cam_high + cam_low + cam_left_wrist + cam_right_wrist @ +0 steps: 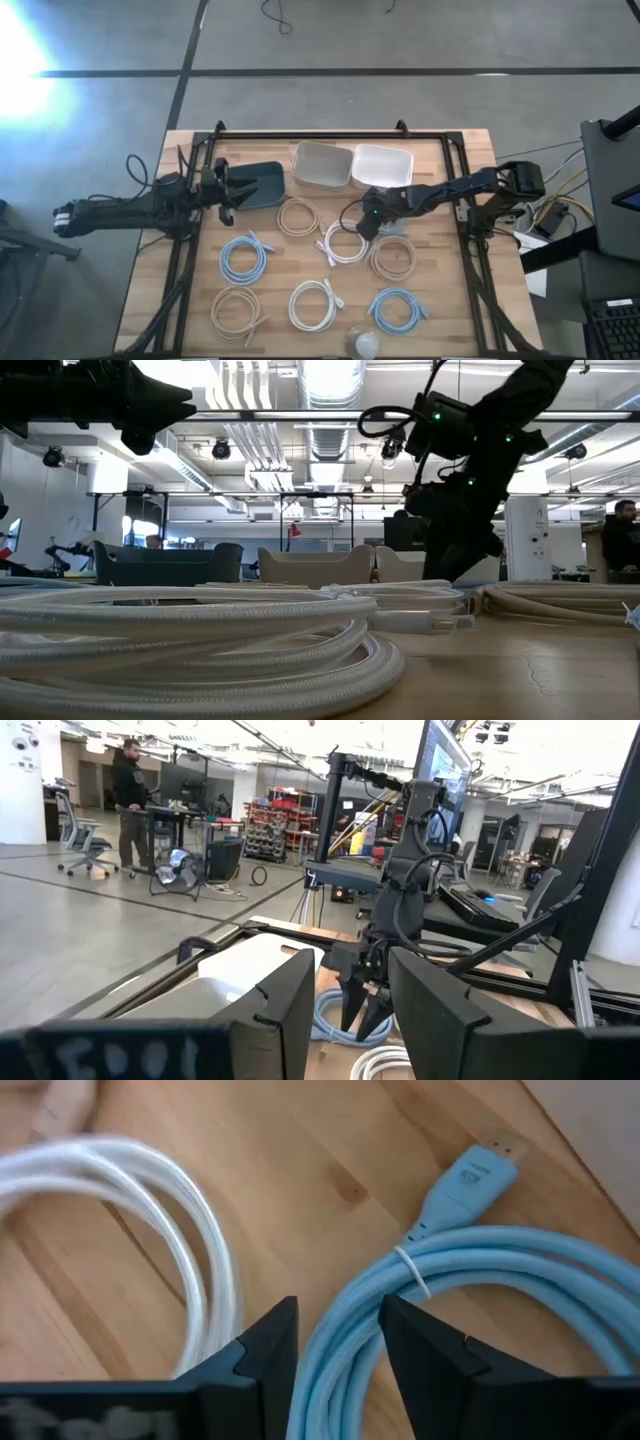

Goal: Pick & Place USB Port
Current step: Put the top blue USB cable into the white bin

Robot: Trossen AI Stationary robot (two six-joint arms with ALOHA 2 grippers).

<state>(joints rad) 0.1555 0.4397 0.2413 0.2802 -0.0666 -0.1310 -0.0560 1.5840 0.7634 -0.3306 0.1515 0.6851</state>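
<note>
Several coiled USB cables lie flat on the wooden table: beige ones, white ones and three light-blue ones (245, 258) (398, 310). My right gripper (363, 224) is open and points down over the white coil (345, 243) at mid-table. In the right wrist view its gripper (338, 1342) hangs between a white coil (150, 1190) and a light-blue coil (480, 1270), whose USB plug (478, 1175) lies on the wood. My left gripper (230, 188) waits open above the table's left side, beside a dark blue bin (265, 185).
Two pale trays (322, 163) (383, 165) sit side by side at the far edge. A black frame (330, 135) runs around the table. A round pale object (365, 345) sits at the near edge. A person (128, 795) stands far off in the room.
</note>
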